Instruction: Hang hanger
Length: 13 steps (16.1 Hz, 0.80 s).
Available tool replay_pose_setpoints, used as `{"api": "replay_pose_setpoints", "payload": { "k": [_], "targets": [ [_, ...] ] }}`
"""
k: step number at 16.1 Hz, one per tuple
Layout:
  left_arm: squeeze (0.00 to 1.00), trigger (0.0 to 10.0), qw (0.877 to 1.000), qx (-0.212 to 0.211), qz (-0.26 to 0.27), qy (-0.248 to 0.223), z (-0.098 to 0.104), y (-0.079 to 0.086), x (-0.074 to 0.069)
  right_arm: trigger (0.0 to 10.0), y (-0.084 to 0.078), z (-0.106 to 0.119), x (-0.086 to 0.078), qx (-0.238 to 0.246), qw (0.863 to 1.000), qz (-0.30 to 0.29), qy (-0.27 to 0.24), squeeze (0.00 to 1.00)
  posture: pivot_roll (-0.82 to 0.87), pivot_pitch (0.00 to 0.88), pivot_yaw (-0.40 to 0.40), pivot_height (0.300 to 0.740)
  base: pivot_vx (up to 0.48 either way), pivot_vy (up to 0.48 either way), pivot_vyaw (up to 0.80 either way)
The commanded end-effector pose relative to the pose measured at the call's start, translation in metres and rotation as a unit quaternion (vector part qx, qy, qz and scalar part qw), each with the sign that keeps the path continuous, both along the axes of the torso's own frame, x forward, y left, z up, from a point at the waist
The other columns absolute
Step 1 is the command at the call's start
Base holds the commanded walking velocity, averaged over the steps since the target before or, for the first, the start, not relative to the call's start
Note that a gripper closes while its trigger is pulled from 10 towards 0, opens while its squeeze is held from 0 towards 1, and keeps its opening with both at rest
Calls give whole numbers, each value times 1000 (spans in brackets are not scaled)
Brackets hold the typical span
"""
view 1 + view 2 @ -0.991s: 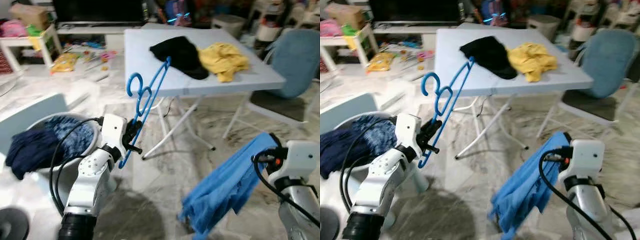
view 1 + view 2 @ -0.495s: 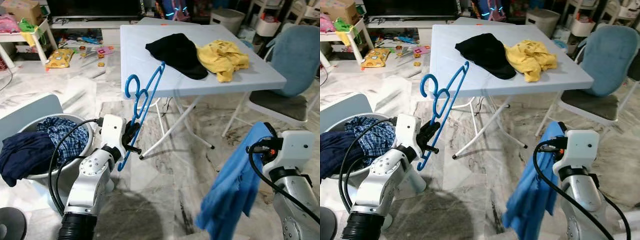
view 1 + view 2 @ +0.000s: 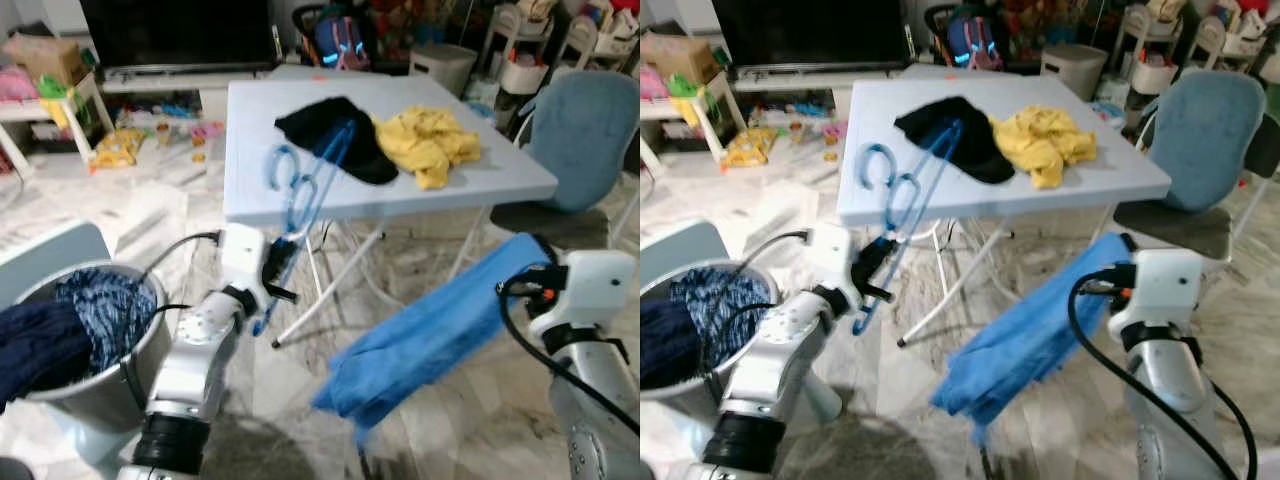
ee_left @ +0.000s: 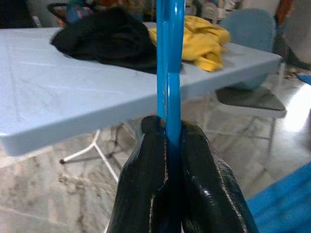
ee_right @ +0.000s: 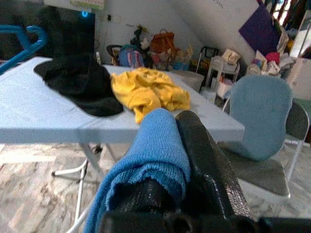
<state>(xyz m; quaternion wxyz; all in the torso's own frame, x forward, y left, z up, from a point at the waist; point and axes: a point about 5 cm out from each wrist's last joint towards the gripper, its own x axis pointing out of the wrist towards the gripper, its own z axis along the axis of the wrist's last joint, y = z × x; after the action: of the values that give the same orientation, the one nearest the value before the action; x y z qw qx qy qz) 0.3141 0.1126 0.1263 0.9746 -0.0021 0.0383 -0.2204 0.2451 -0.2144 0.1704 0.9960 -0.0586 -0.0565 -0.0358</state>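
Left pincer (image 4: 167,145) clamped the blue hanger (image 3: 305,190) at frame centre, before the worktop (image 3: 250,180); right pincer (image 5: 170,160), lower right, gripped a blue cloth (image 3: 420,340).

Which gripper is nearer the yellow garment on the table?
Right. The left gripper holds the blue hanger at the table's near edge below the black garment; the right gripper holds blue cloth closer to the yellow garment.

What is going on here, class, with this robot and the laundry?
The left gripper is shut on a blue hanger, held up in front of the white folding table. The right gripper grips a blue garment that hangs out over the floor. A black garment and a yellow garment lie on the table. Nothing is on the hanger yet.
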Motion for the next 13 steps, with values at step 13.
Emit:
{"api": "replay_pose_setpoints", "payload": {
  "k": [13],
  "targets": [
    [0,10000,999,4,29,-29,7,12,10,10000,12,16,14,-7,999,30,-37,0,63,0,-49,740,461,0,46]
  ]
}}
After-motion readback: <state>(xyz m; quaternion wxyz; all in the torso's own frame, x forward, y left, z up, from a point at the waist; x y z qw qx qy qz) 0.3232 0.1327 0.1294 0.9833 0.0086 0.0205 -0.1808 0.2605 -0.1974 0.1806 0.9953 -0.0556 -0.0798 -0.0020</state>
